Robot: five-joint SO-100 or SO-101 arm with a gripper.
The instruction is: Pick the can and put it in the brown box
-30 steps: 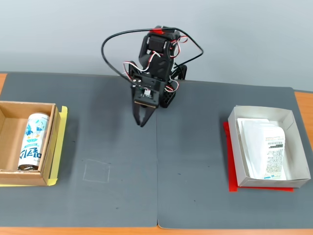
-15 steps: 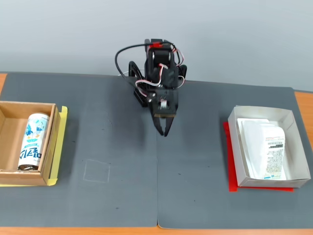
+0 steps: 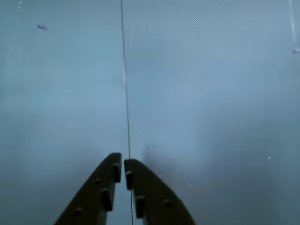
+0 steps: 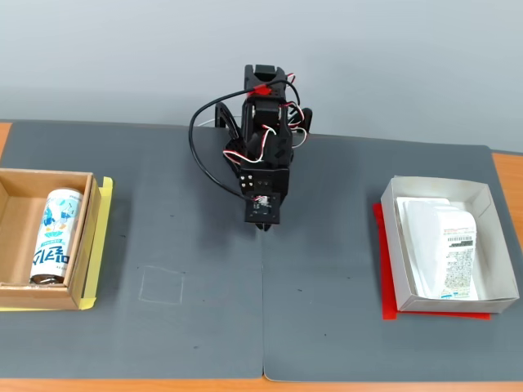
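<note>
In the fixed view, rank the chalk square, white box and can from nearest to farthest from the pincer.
From the pincer:
1. Chalk square, lower left on the mat.
2. White box, at the right.
3. Can, far left, lying in the brown box.

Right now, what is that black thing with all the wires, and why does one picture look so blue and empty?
The black thing is a small robot arm that stands on a dark grey mat. At its end it has two fingers for grabbing things. In the wrist view they are closed together and hold nothing.

The fixed view is taken by a camera that looks down at the whole table. The bluish picture comes from a little camera on the arm itself, so it sees only the fingers and the mat close up.

On the left, a drink can lies in a brown box. On the right, a white box holds a printed packet.
</note>
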